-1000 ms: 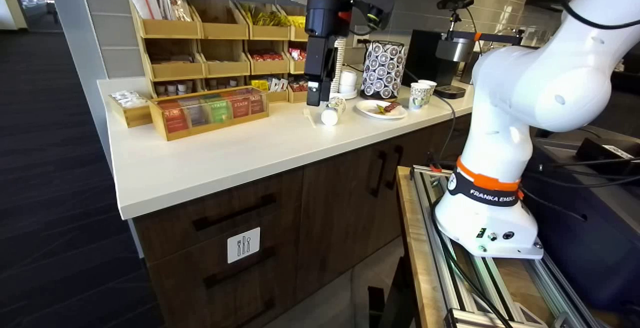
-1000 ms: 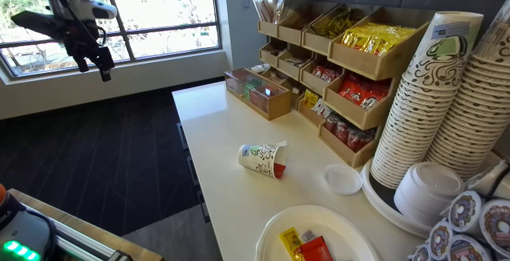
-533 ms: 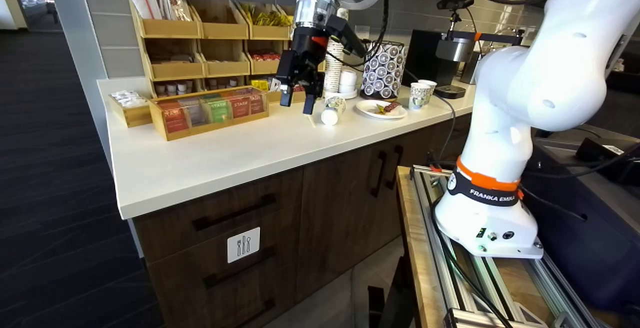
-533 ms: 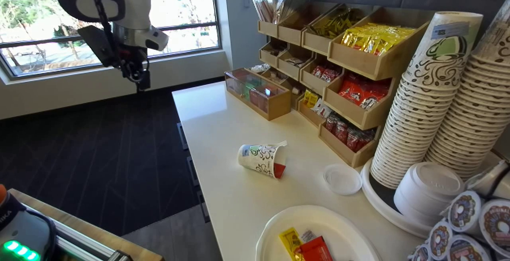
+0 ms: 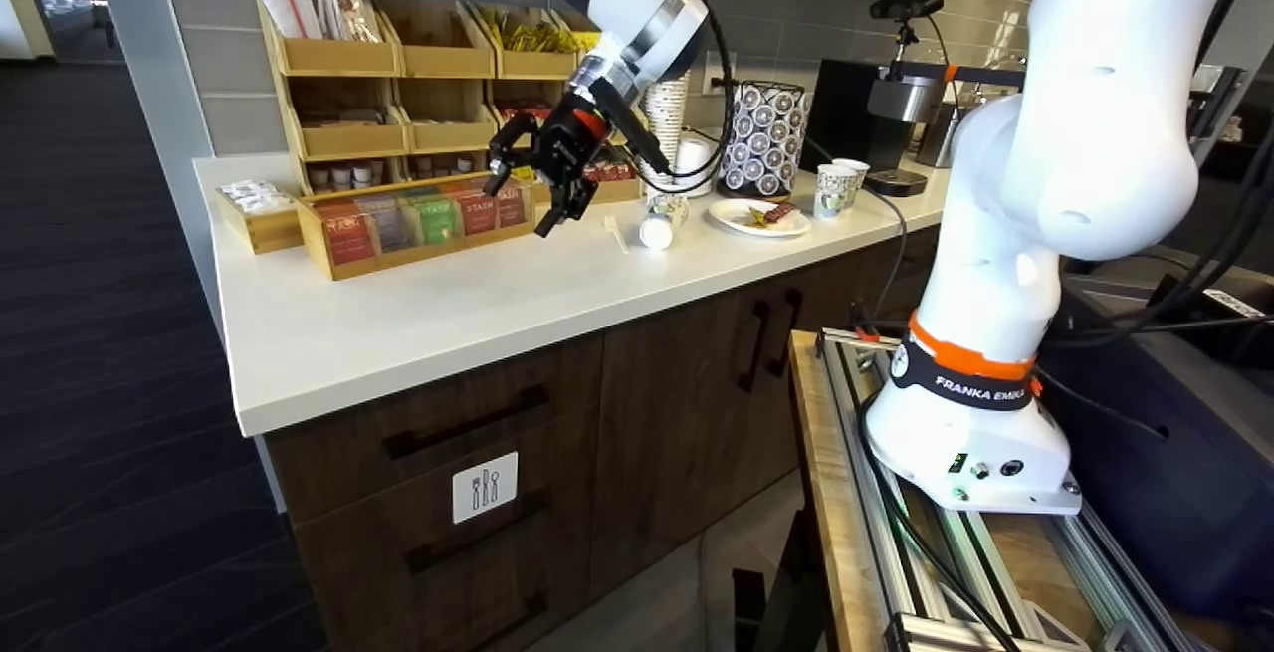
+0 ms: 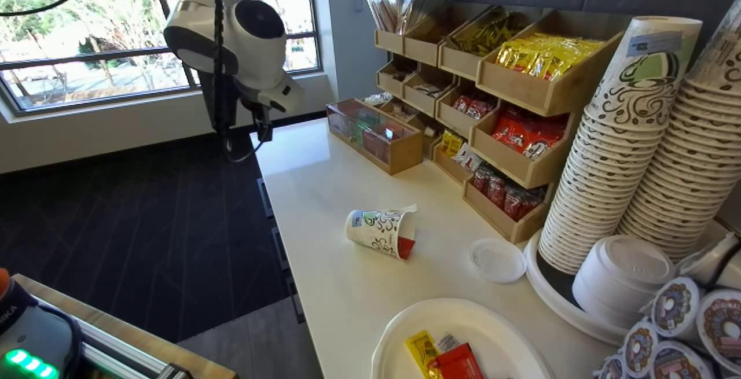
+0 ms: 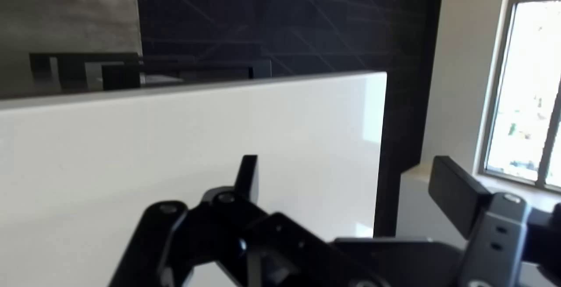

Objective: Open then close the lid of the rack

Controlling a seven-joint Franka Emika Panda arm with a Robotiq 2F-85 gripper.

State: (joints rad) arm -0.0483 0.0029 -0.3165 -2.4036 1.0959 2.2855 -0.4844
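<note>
On the table (image 5: 398,319), in an exterior view, a tea box (image 5: 433,246) is sitting, its clear lid (image 5: 423,188) resting closed; the end effector (image 5: 517,208) is hanging nearby, jaws wide apart. In an exterior view, the arm (image 6: 266,55) is mostly hiding them. In the wrist view, the lid isn't showing, so a misjudged reach could be shoving the box.

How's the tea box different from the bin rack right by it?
The tea box is low, with a single tier; the bin rack rises taller, in three tiers. The tea box has a clear lid, which is down; the bin rack is open. The tea box shows tea packets in a row; the bin rack holds yellow packets and red packets, among others. Both are light wood and stand on the counter.
</note>
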